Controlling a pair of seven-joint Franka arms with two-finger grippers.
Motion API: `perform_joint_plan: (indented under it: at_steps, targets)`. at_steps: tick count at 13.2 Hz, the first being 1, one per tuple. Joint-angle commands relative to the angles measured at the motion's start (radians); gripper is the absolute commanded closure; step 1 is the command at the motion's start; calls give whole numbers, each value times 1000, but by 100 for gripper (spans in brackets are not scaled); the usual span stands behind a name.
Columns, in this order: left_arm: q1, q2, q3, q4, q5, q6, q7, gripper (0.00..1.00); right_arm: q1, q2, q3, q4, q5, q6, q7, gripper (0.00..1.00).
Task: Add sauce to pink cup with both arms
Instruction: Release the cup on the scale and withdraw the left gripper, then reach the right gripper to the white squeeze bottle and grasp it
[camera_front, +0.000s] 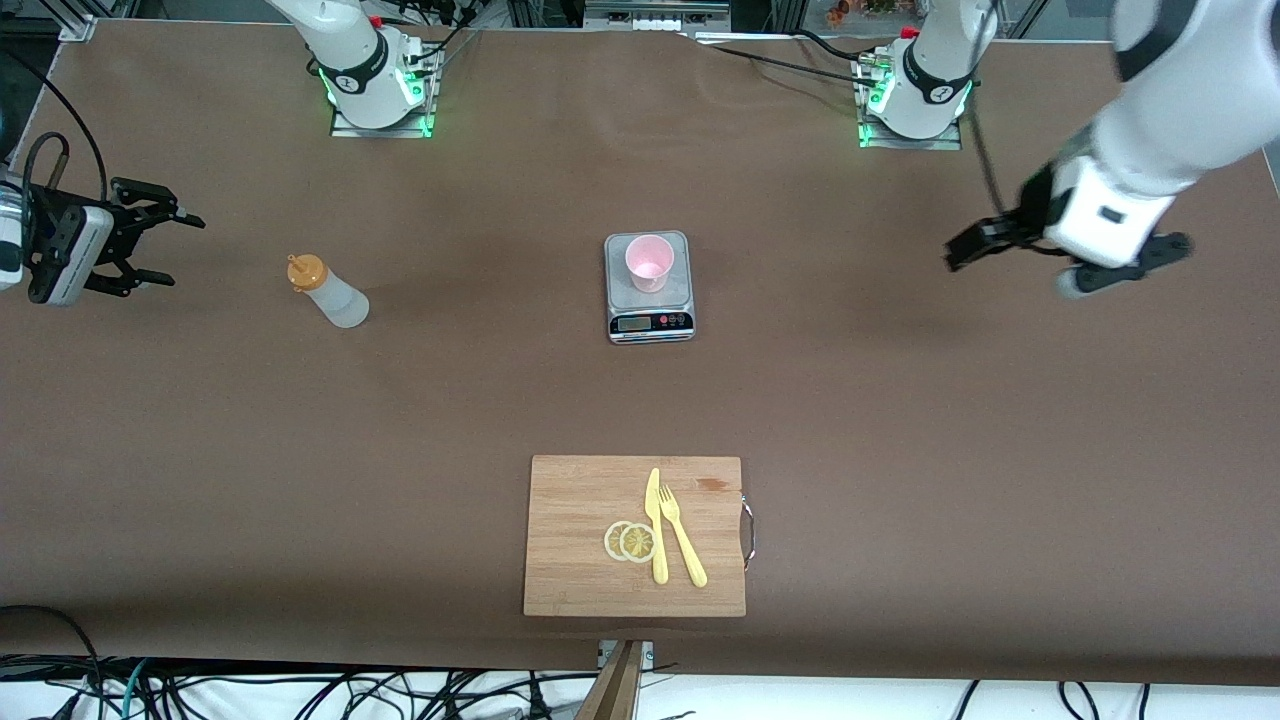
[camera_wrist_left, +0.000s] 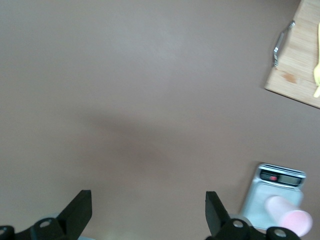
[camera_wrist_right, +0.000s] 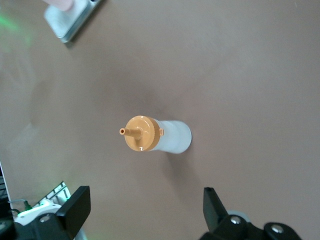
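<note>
The sauce is a whitish squeeze bottle (camera_front: 330, 293) with an orange nozzle cap. It stands upright on the brown table toward the right arm's end, and it also shows in the right wrist view (camera_wrist_right: 160, 135). The pink cup (camera_front: 650, 262) stands on a small silver scale (camera_front: 650, 300) at mid-table; both appear in the left wrist view, cup (camera_wrist_left: 292, 217) on scale (camera_wrist_left: 272, 187). My right gripper (camera_front: 178, 252) hovers open and empty beside the bottle, apart from it (camera_wrist_right: 145, 195). My left gripper (camera_front: 975, 248) hangs open and empty over bare table toward the left arm's end (camera_wrist_left: 147, 200).
A wooden cutting board (camera_front: 580, 500) lies near the front edge, nearer the camera than the scale. On it are two lemon slices (camera_front: 630, 541), a yellow knife (camera_front: 655, 525) and a yellow fork (camera_front: 682, 540). Its corner and metal handle show in the left wrist view (camera_wrist_left: 300, 65).
</note>
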Motion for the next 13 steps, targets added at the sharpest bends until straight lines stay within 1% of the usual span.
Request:
perform_joint_plan:
  at_steps: [1,3,5,6,8,9,11,13]
  targets:
    - [31,-12,74,25,39,-42,222,0,1,32,-48,-23,97,1,-229,0]
    - [54,-22,71,35,114,-42,299,0,-18,81,-75,-40,160,-17,-397,0]
    - [57,-31,69,35,131,-49,304,0,-47,138,-75,-44,217,-47,-556,0]
    - [62,-32,68,32,131,-51,304,0,-61,188,-75,-44,258,-51,-663,0]
    - [63,-37,64,27,131,-53,302,0,-87,314,-75,-43,376,-73,-861,0]
    - [63,-37,63,25,131,-53,302,0,-90,362,-75,-41,431,-90,-947,0]
    - [63,-35,61,24,131,-53,299,0,-91,425,-75,-40,502,-146,-1053,0]
    - [63,-37,54,24,131,-53,296,0,-91,469,-74,-40,538,-209,-1130,0]
